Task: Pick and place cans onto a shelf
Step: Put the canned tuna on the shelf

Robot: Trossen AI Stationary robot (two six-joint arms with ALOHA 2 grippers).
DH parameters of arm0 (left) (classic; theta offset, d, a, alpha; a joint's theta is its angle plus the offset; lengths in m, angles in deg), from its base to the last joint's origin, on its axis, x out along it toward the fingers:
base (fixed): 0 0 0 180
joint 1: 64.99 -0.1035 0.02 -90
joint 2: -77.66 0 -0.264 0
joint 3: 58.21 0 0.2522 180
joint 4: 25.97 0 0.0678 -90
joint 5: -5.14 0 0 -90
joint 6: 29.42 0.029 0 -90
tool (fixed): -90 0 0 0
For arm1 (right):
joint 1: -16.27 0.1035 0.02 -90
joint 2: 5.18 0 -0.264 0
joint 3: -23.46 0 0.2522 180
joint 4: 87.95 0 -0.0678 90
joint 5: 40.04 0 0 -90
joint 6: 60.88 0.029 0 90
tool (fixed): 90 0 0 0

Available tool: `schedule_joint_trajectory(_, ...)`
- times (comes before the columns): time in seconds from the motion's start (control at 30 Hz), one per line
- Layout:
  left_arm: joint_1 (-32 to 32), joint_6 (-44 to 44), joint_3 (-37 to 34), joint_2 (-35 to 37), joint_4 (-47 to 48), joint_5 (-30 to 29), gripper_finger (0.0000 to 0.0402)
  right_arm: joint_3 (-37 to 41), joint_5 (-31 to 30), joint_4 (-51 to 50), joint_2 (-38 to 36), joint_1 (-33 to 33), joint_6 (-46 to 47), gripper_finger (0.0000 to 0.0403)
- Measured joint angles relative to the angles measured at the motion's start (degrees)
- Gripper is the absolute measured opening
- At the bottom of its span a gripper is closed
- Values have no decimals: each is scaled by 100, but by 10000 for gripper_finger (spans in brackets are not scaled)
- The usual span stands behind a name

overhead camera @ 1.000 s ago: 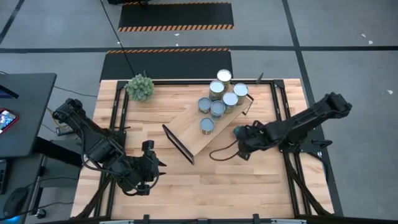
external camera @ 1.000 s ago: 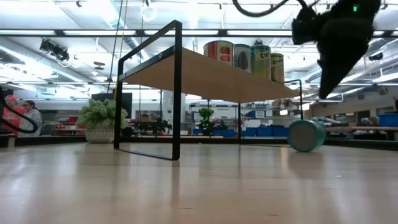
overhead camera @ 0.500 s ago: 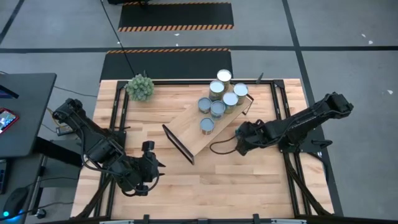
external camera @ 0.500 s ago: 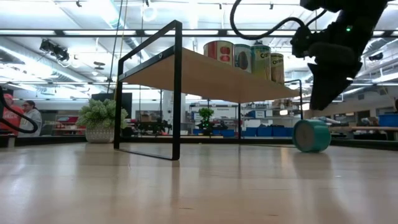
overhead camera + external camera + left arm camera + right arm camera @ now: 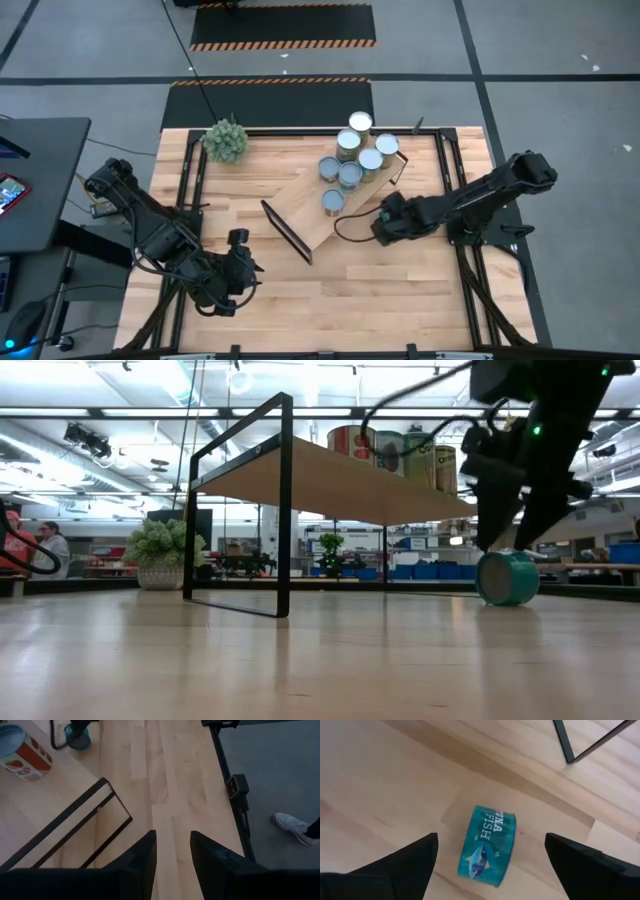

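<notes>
A teal tuna can [image 5: 487, 852] lies on its side on the tabletop, near the right end of the shelf [image 5: 315, 210]; it also shows in the low view [image 5: 508, 578]. My right gripper [image 5: 490, 847] hangs just above it, wide open, one finger on each side, touching nothing; it also shows in the low view [image 5: 520, 535]. Several cans [image 5: 350, 160] stand upright on the far right part of the shelf board. My left gripper [image 5: 250, 268] waits, open and empty, near the table's front left.
A bushy green plant [image 5: 225, 140] stands at the table's far left corner. The shelf's black end frame [image 5: 240, 510] stands on the table near the middle. Black rails [image 5: 452, 170] run along the table's sides. Bare wood lies in front of the shelf.
My right gripper has gone down and toward the table's far side, and now stands over the teal can with its fingers apart. The can has rolled a little along the table.
</notes>
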Motion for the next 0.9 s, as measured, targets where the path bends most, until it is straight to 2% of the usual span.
schedule_joint_trajectory(0.17, 7, -36, 0, 0, -4, 127, 126, 0, -1, 95, 584, -4, 33, 378)
schedule_joint_trajectory(0.3, 7, -19, 0, 0, -5, 152, 126, 0, 0, 229, 923, -67, -100, 358)
schedule_joint_trajectory(0.47, 4, -23, 0, 0, -4, 151, 126, -1, 2, 501, 1123, -79, -332, 292)
schedule_joint_trajectory(0.73, 11, -21, 0, 0, -6, 262, 126, -2, 29, 481, 1048, 99, -374, 150)
schedule_joint_trajectory(0.77, 11, -22, 0, 0, -4, 262, 126, -2, 41, 468, 1010, 145, -374, 140)
schedule_joint_trajectory(0.9, 9, -26, 0, 0, -6, 260, 126, -2, 207, 410, 800, 443, -369, 139)
